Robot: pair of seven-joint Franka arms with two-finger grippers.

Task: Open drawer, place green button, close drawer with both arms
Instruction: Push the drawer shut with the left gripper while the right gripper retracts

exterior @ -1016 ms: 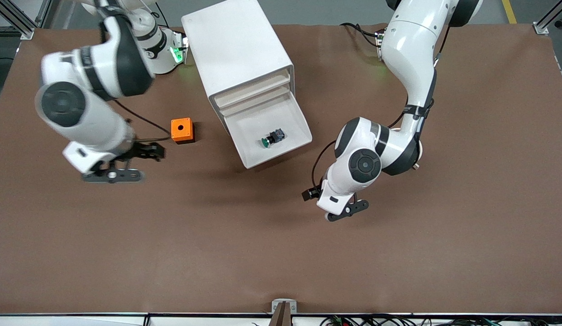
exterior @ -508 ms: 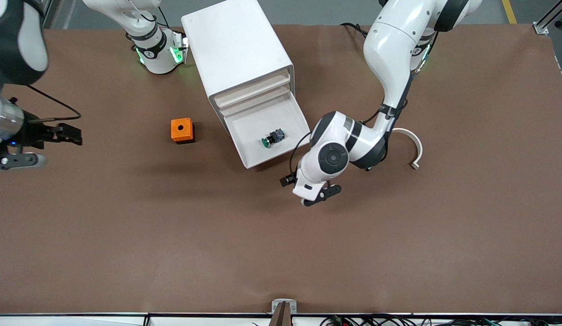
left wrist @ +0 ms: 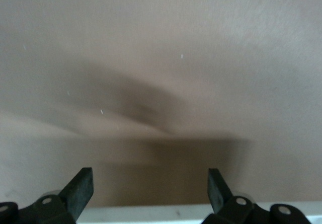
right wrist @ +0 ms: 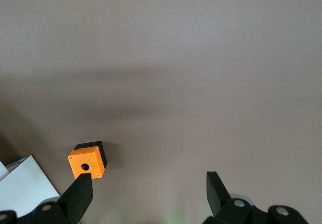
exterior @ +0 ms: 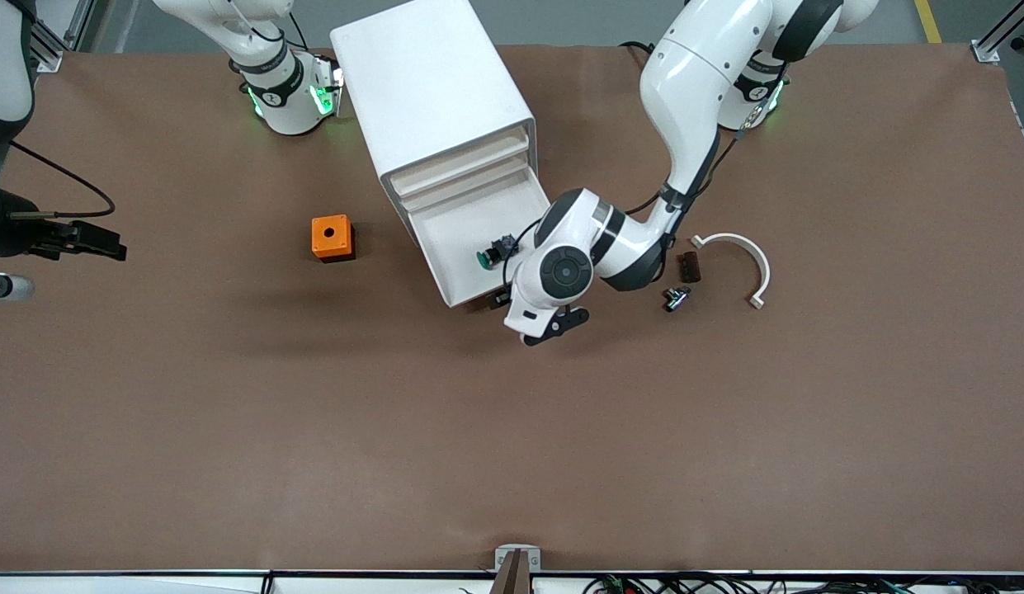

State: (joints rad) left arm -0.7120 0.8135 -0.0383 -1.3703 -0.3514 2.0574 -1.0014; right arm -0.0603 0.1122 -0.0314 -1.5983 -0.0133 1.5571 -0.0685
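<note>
Left end effector [exterior: 535,326]: black two-finger unit, down low at the front edge of the pulled-out drawer [exterior: 458,272], at the corner nearest the front camera. Fingers [left wrist: 80,189] spread wide apart, nothing between them; the wrist view shows a white edge just beneath them and brown surface past it.

Left arm [exterior: 685,91]: white with black bands, reaching from its base across the drawer's side wall.

Right end effector [exterior: 74,239]: black, up in the air over the brown surface [exterior: 512,445] at the right arm's end, well apart from the cabinet. Fingers [right wrist: 78,196] spread apart, empty. This arm waits.

Drawer: shallow white tray, the lowest of the stack, pulled out toward the front camera; the drawers above it sit pushed in.

Button [exterior: 493,252]: green round cap, dark body, lying on its side on the drawer floor, close to the left arm's wrist.

Cabinet [exterior: 429,91]: large, white, square corners, standing between the two arm bases.

Orange box [exterior: 331,238]: one round hole on top, on the surface beside the open drawer, toward the right arm's end; also seen in the right wrist view [right wrist: 88,161].

White curved band [exterior: 747,252]: on the surface toward the left arm's end.

Small dark block [exterior: 690,266] and small dark-and-metal part [exterior: 675,297]: between the band and the left arm's elbow.
</note>
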